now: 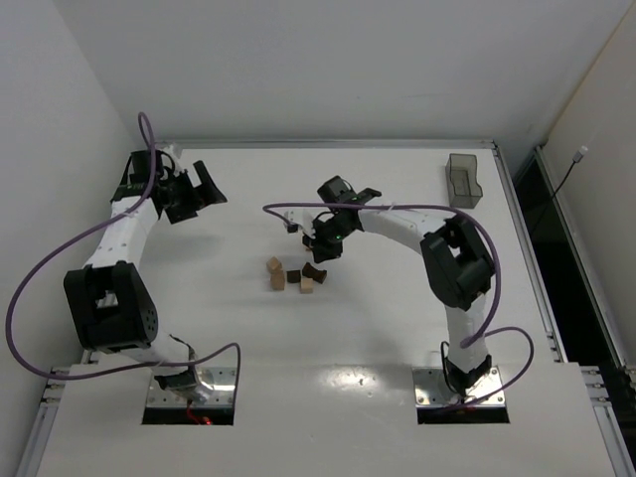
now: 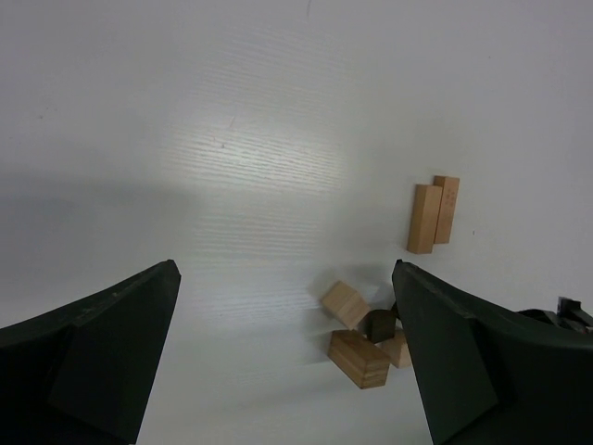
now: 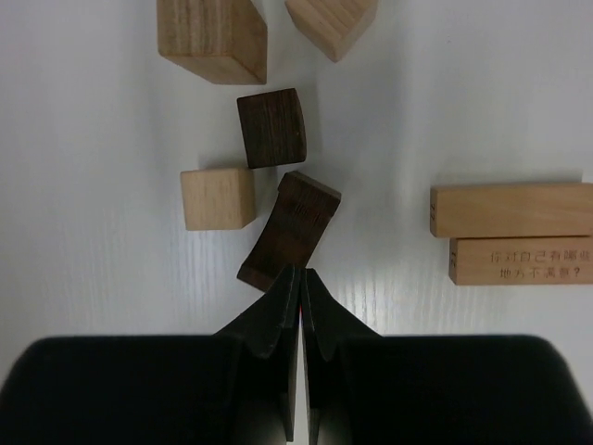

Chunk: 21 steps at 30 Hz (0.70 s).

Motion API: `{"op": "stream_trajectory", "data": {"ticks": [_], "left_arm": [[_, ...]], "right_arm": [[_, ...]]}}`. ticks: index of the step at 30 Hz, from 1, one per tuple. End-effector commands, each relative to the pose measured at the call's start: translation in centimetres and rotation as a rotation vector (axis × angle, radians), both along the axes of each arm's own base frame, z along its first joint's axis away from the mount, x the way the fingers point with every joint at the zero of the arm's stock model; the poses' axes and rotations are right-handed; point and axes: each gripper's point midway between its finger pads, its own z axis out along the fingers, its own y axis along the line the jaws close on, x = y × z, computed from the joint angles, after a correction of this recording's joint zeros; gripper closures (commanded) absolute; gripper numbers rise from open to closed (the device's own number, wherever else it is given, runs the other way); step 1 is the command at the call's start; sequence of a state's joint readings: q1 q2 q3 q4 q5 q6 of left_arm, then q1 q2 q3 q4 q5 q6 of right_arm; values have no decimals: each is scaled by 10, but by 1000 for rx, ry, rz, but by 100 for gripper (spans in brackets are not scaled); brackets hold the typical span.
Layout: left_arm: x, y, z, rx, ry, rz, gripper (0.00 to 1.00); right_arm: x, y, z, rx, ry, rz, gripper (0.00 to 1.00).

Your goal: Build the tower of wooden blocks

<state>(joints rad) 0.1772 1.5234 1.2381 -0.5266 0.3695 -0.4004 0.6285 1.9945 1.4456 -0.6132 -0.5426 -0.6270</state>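
Top view: loose blocks (image 1: 291, 277) lie unstacked around a dark block (image 1: 314, 270). The right gripper (image 1: 322, 251) is just behind it and the left gripper (image 1: 209, 194) well to its left.

Left wrist: fingers (image 2: 111, 343) spread wide, empty.

Right wrist: fingers (image 3: 278, 311) pressed together, gripping nothing, tips at the dark block's near end.

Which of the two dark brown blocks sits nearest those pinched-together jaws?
The longer, curved dark block, lying tilted with one end at the right arm's jaws. The squarer dark block lies farther off, beyond it.
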Motion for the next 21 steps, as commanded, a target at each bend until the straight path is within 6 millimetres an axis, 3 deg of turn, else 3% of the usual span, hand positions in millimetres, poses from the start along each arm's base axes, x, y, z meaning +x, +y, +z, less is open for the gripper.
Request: {"op": "stream_trajectory", "data": {"ticks": [1,8,14,21], "left_arm": [[4,-2,5,-44,-27,-19,2],[7,0,6,-78,-36,-12,2],[8,0,1,-104,-18,-9,2],[10,3,-1,-134,-8,-5,3]], "right_arm": [[8,14,8,18,-45,48,100],[15,15,-9,-38,-42,39,100],[31,30,-16,-53,-78,33,100],[33,35,-27,-118,-89,47,100]]}}
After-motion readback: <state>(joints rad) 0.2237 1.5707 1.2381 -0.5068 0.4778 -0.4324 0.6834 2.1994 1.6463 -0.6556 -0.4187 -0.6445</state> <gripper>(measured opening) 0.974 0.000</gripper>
